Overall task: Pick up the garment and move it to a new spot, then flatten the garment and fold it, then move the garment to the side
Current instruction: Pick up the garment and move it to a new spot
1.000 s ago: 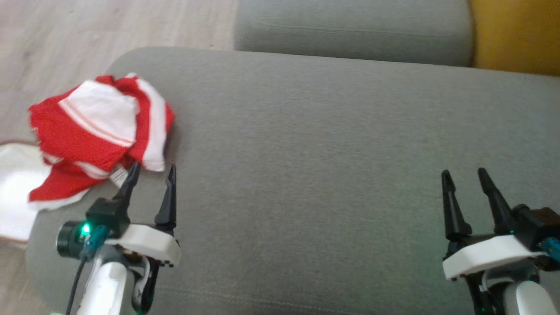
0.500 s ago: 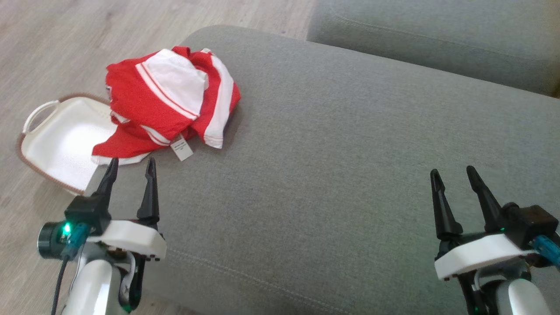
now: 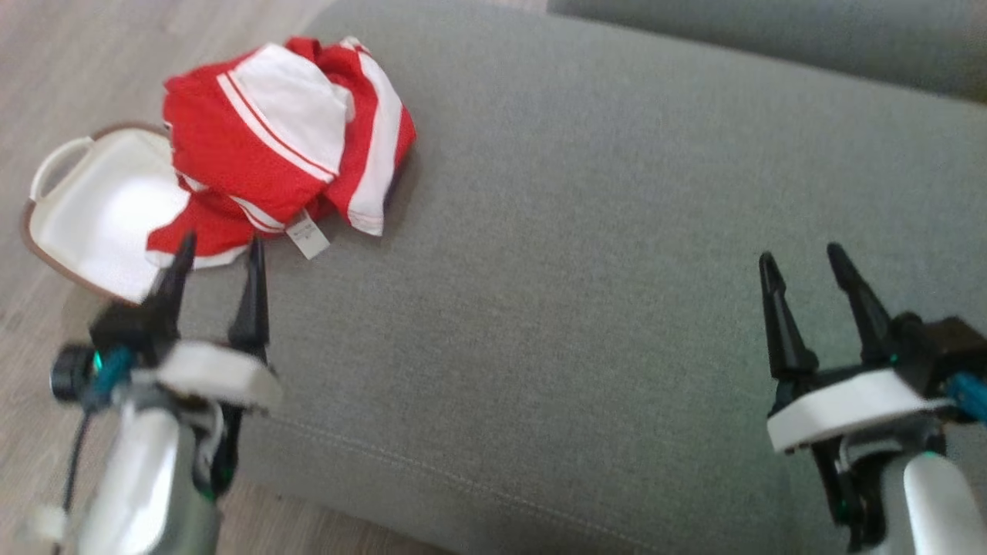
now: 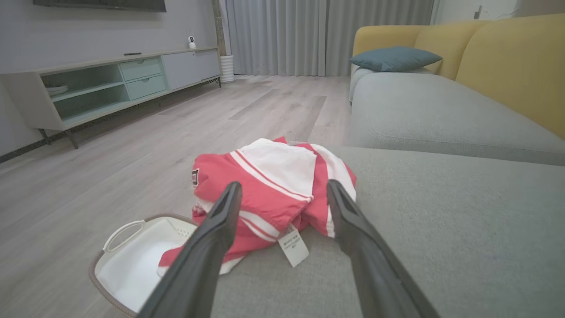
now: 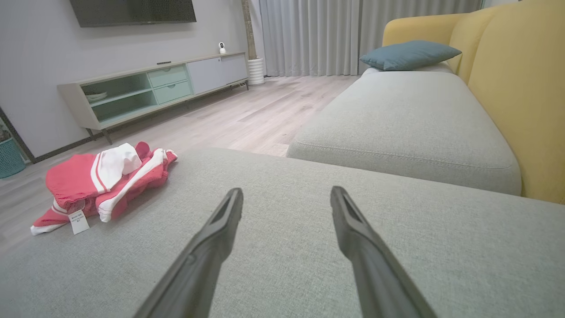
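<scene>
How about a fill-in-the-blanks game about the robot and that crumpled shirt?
1. The shirt on the gray cushion is red and ____.
2. The left gripper and the right gripper are both ____, not shut.
3. The shirt lies much nearer the ____ gripper.
Missing words: white, open, left.

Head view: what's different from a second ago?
The camera turned left, showing more of the basket. The left end effector swung left along the garment, past its tag. Nothing was grabbed: it and the right end effector stayed open. The garment stayed crumpled.
</scene>
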